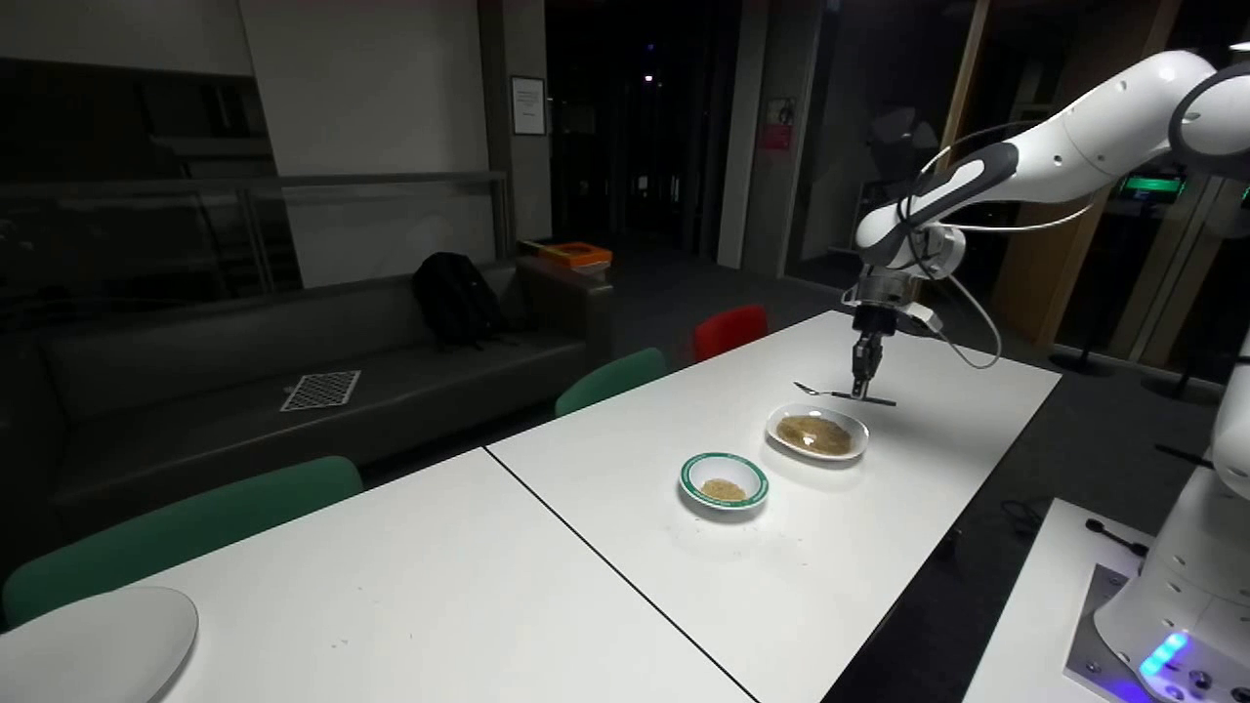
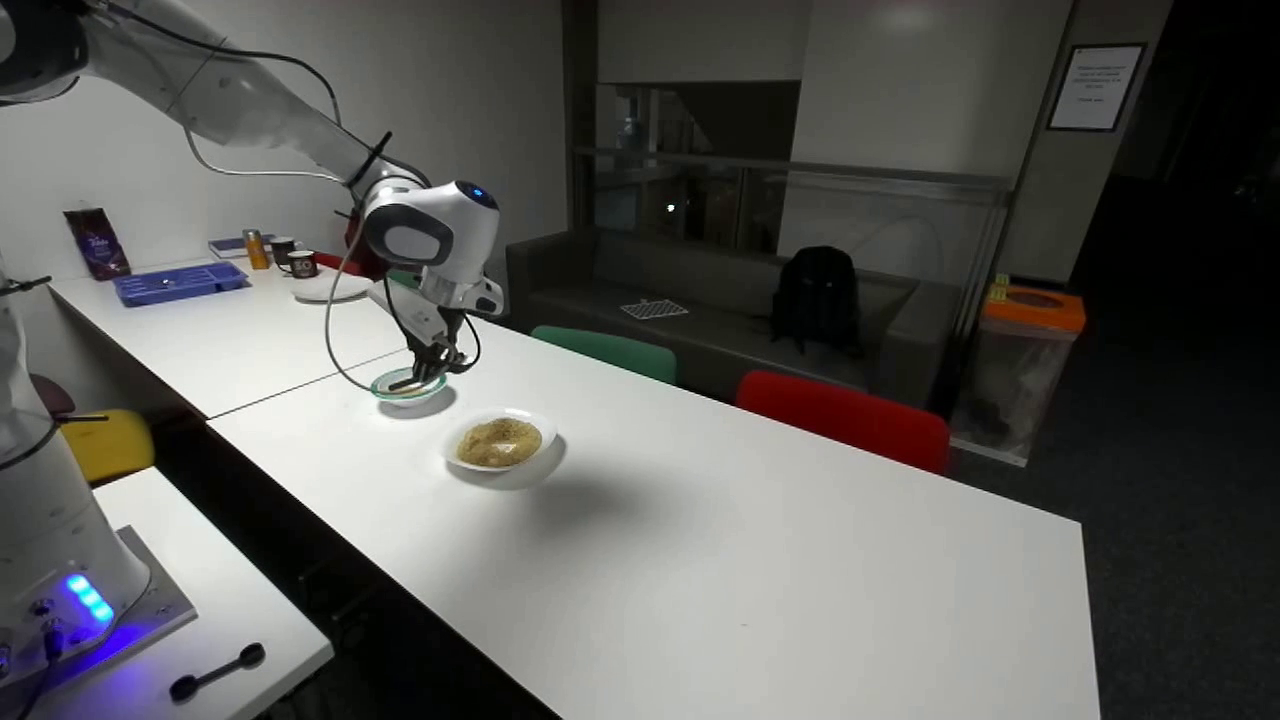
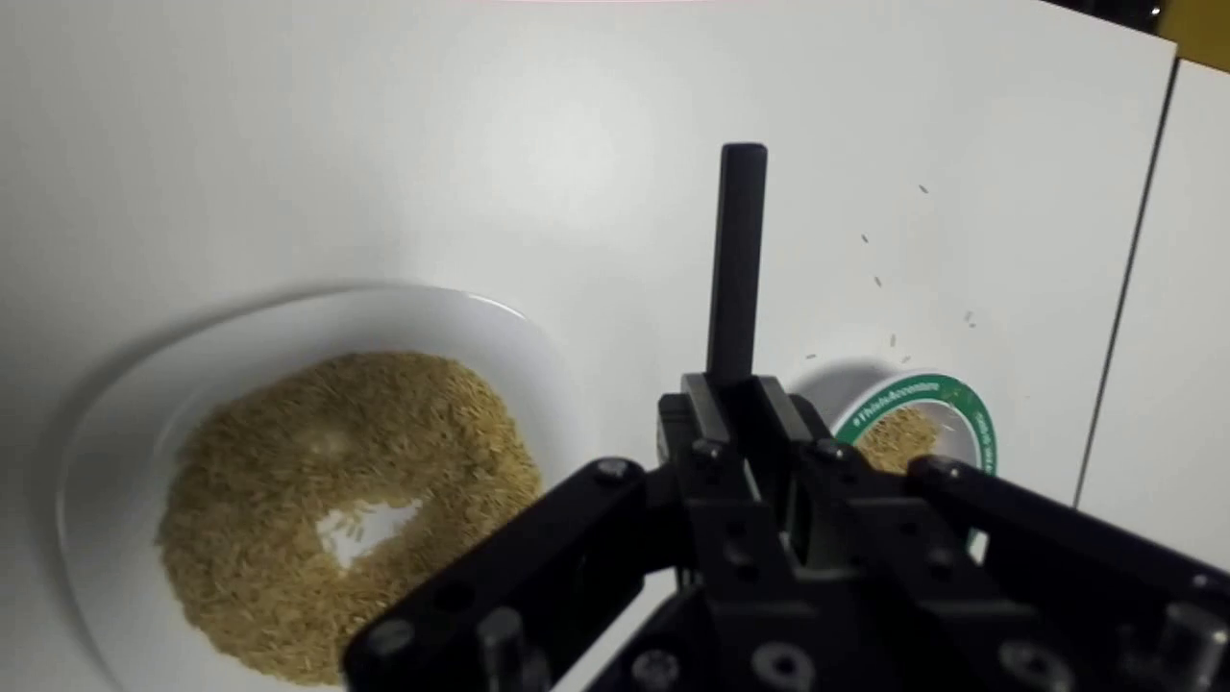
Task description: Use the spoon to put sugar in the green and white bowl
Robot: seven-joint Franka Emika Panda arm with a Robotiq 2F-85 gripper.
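In the wrist view my gripper (image 3: 740, 394) is shut on the dark handle of the spoon (image 3: 738, 259), whose tip points away from me; the head is hidden there. An exterior view shows the whole spoon (image 1: 840, 394) held crosswise above the table, its shiny head to the left. Brown rice (image 3: 279, 461) covers much of a white dish (image 3: 432, 317), with a bare patch near the middle. A smaller heap of rice (image 1: 723, 491) lies inside the green and white bowl (image 1: 725, 505). From the wrist, that bowl's rim (image 3: 985, 432) shows right of the fingers, partly covered by them.
Loose grains (image 3: 877, 282) are scattered on the table near the bowl. A large plate (image 1: 98, 644) sits on the adjoining table past the seam. Farther along are a blue tray (image 2: 180, 283) and mugs (image 2: 302, 264). Green (image 2: 605, 350) and red (image 2: 845, 415) chairs line one side.
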